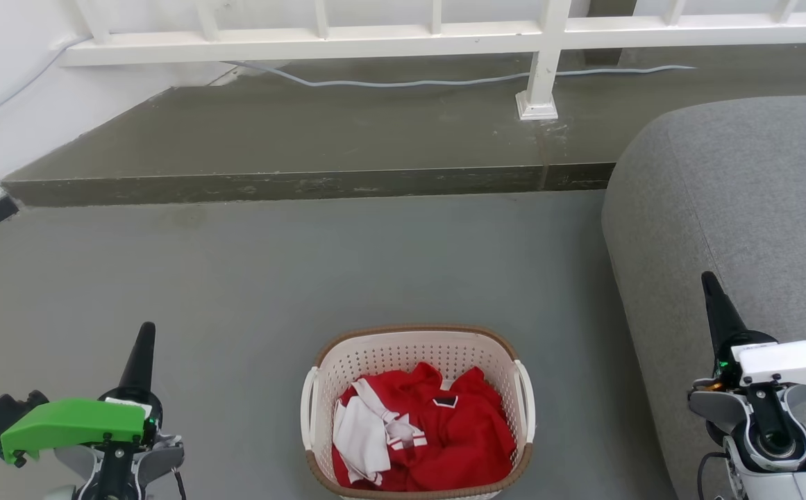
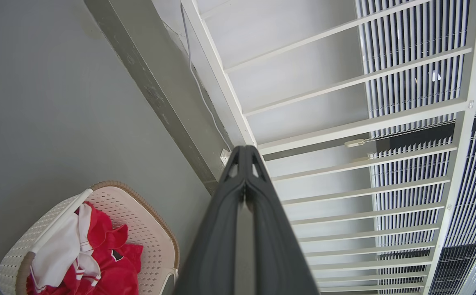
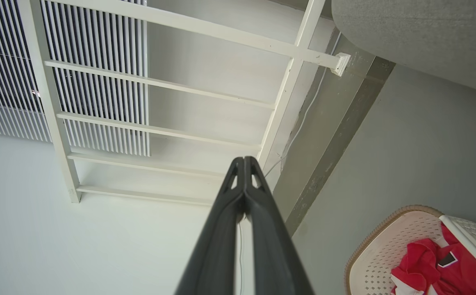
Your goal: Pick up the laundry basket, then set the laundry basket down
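The grey floor (image 1: 236,278) carries the laundry basket (image 1: 389,355), upright, toward its near edge. A grey upholstered seat (image 1: 757,208) stands on its right side, apart from the basket.

right gripper (image 3: 244,164): fingers pressed together, tips pointing toward white railing (image 3: 291,82) | laundry basket (image 3: 371,262): lower right on grey floor (image 3: 426,143), apart from fingers | red garment (image 3: 422,262) with white trim inside it | grey sofa (image 3: 418,32): top right | white cable (image 3: 310,102) along raised step (image 3: 344,106)
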